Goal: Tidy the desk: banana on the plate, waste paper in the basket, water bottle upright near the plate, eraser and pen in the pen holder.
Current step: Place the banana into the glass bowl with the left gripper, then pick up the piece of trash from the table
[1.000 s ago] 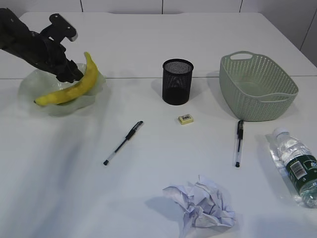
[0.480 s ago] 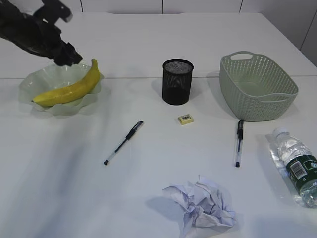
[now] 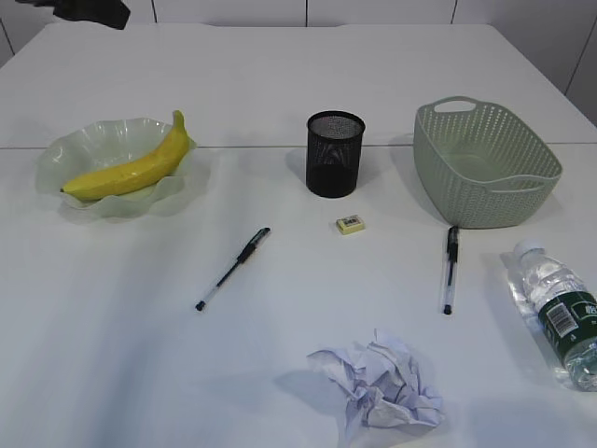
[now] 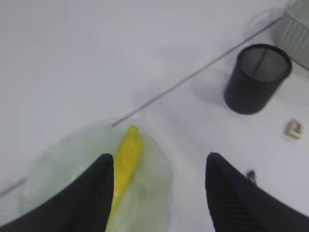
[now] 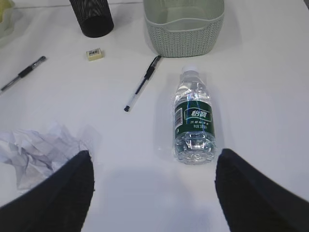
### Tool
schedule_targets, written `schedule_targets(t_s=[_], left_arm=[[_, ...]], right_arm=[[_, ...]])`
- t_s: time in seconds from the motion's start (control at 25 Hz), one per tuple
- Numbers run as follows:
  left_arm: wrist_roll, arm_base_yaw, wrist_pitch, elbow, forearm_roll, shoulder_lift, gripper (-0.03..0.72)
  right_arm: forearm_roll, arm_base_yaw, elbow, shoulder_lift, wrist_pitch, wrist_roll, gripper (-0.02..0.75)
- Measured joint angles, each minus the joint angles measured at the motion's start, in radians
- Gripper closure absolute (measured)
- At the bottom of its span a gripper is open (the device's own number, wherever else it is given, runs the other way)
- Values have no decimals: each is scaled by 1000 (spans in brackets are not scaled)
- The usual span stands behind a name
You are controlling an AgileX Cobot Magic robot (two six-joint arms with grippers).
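Bottle label (image 5: 194, 115) legible (right wrist).

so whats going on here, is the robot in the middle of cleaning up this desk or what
A two-armed robot is tidying a desk. The banana lies on the plate, and the left gripper hangs open above it, holding nothing. The rest is untouched: the water bottle lies on its side, the crumpled waste paper sits on the table outside the basket, and two pens and the eraser lie outside the pen holder. The right gripper is open above the bottle.
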Motion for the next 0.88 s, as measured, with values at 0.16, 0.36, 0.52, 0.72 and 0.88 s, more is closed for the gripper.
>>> schedule_targets(t_s=[0.16, 0.36, 0.52, 0.72, 0.88], left_arm=[[-212, 0, 240, 0, 96, -56, 247], [-385, 0, 437, 2, 108, -65, 247], [-435, 0, 447, 70, 111, -92, 252], [-444, 0, 423, 267, 186, -203, 256], [-446, 0, 378, 413, 213, -328, 256]], right_arm=[[31, 0, -101, 139, 41, -112, 153], [142, 26, -237, 282, 29, -179, 153], [155, 71, -295, 385, 41, -196, 153], [159, 118, -314, 519, 60, -207, 154], [192, 159, -314, 608, 53, -237, 181]])
